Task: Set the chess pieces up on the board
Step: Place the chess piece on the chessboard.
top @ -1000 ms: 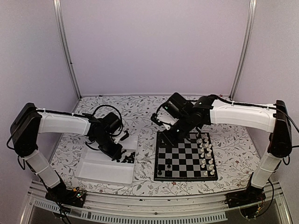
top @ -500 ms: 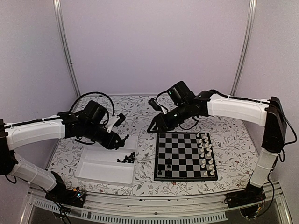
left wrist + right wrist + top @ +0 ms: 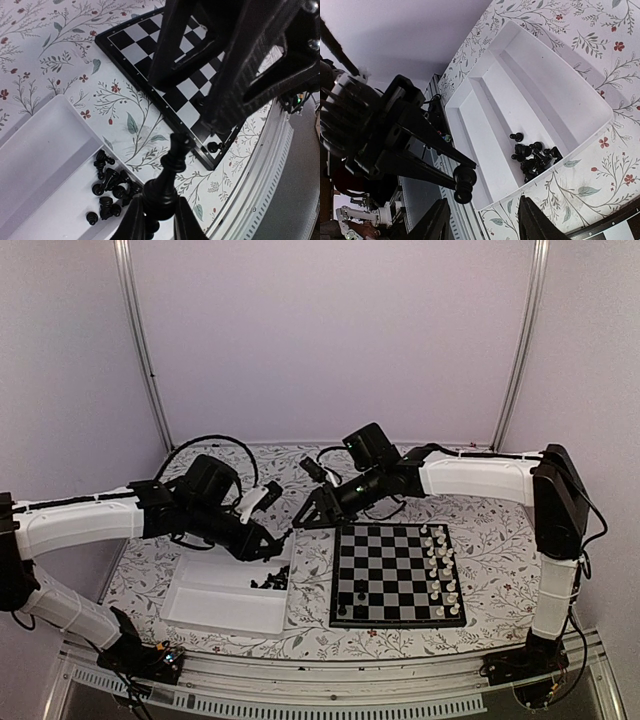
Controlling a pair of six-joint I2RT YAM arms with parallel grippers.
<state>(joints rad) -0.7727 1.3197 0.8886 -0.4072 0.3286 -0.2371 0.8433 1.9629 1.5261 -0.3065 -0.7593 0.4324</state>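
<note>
— Up and out of the white tray (image 3: pixel 215 605) with the left claw (image 3: pixel 272 540) since a second ago. Off the board (image 3: pixel 333 580) and over to the left with the right claw (image 3: pixel 300 521). Much closer together now.
— Holding anything in the left claw?
— Yes. Pinched tight on one tall black chess piece (image 3: pixel 170 167), gripped low down, at its foot.
— Pointing which way?
— Sticking out crosswise to the left fingers (image 3: pixel 134 222), at a steep angle to them. Foot in the grip, head poking toward the right claw and the board behind it.
— And the right claw?
— Spread well apart at the right fingers (image 3: pixel 440 220). Holding nothing. Touching nothing. Facing the piece head-on, near it, not yet around it.
— Looks like a hand-over?
— Probably. Needs lining up, so as to slip the head in between those spread fingers. Then a squeeze on the right, then letting go on the left.
— Nearer to the board?
— The right claw, for sure. Hanging just off the board's far left corner, with the left claw over the tray's far right corner.
— Anything on the board yet?
— Only two black pieces (image 3: pixel 360 589) near the left edge, plus white pieces (image 3: pixel 440 570) down the right side.
— Much left to do?
— Lots. Still a heap of black pieces (image 3: pixel 270 580) by the tray's right wall.
</note>
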